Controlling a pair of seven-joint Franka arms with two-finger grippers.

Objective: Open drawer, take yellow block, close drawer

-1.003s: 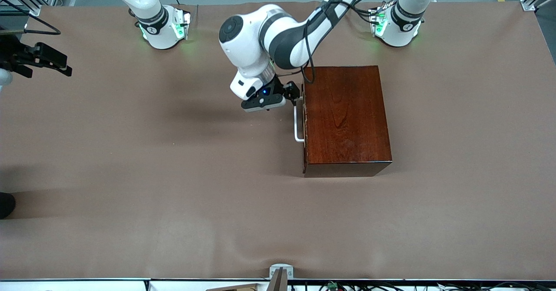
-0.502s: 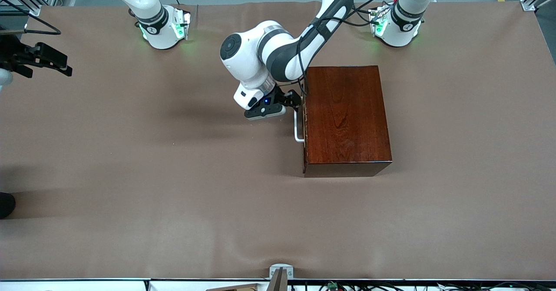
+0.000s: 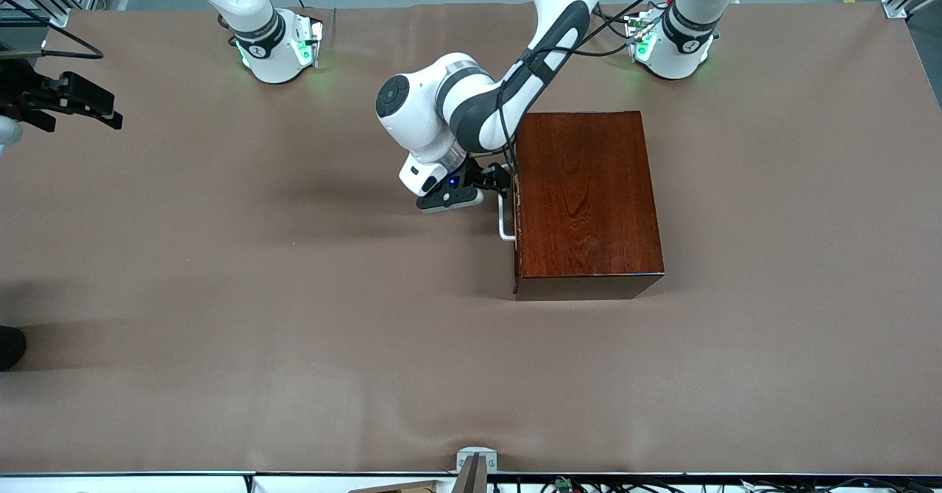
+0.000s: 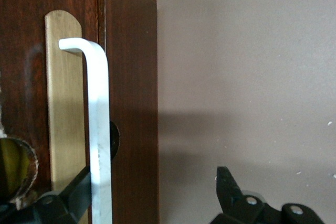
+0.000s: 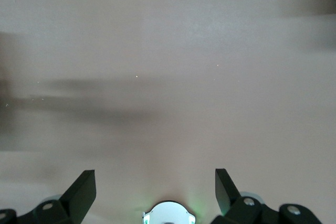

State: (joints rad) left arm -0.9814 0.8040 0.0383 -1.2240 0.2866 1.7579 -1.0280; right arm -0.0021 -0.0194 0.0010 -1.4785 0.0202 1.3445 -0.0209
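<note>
we see the drawer (image 3: 515, 206) shut in its box, mid-table | left gripper (image 3: 491, 182) spread at the handle (image 4: 100, 129): stiff, thin, slick, take mid-bar | right gripper (image 5: 155, 190) waits, spread, over the right arm's end

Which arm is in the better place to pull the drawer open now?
The left. The left gripper is open at the drawer's handle, one finger already past the bar. The right gripper waits open over bare table at the right arm's end.
</note>
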